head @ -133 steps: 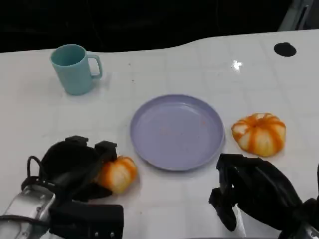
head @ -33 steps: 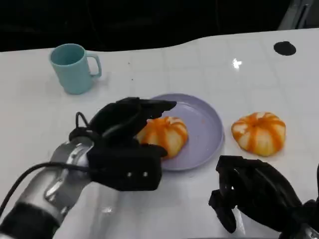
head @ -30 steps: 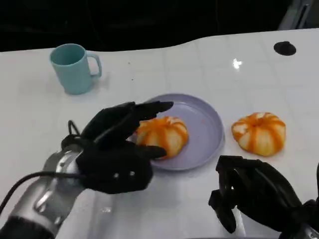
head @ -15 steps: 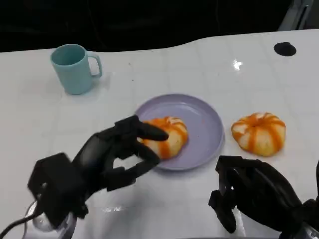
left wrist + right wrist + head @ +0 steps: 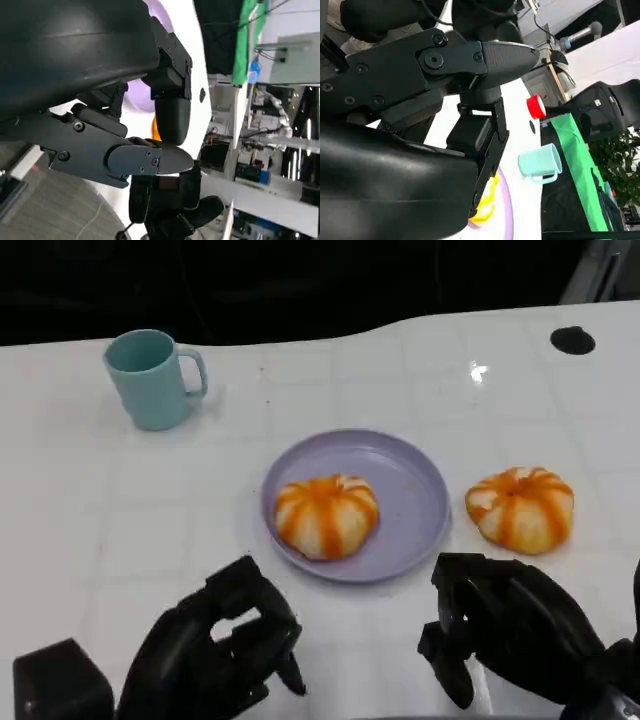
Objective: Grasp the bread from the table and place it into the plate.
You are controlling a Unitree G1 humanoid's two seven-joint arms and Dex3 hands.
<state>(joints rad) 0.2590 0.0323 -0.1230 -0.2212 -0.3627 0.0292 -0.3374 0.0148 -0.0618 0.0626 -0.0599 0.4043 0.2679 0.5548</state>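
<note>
Bread (image 5: 326,516) sat on the purple plate (image 5: 415,502), frame centre — placement apparently done. Left hand (image 5: 215,650), lower left, empty with fingers nearly closed, clear of the plate. Right hand (image 5: 500,635), lower right, held nothing, fingers curled inward. Second bun (image 5: 520,508) on the table right of the plate.

**Surfaces and finishes**

The counter (image 5: 420,360) is white and glossy, catching a bright glint of light toward 1 o'clock. The plate (image 5: 420,502) at centre looks like smooth matt lilac plastic. The bread (image 5: 326,515) on it has a soft, lightly shiny orange-striped crust, as does the second bun (image 5: 520,508) at 3 o'clock. The mug (image 5: 150,378) at 10 o'clock is smooth, matt teal. The left hand (image 5: 215,655) and right hand (image 5: 515,635) are matt black plastic; their fingers (image 5: 150,159) look smooth.
</note>
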